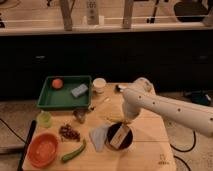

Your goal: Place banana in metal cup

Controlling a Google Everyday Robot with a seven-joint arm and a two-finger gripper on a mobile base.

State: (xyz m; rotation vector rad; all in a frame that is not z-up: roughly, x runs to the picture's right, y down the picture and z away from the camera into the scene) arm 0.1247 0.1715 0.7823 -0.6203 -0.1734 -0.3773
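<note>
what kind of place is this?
Probably a lab or office test setup: wooden table with a green tray and orange bowl, floor cable beside it, gripper low over the table's middle.

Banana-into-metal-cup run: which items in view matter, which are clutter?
Job:
- banana
- metal cup, left of the banana
- gripper, holding the banana

Lying about:
- green tray
- white cup
- pale green cup
- orange bowl
- green pod
- dark bowl
</note>
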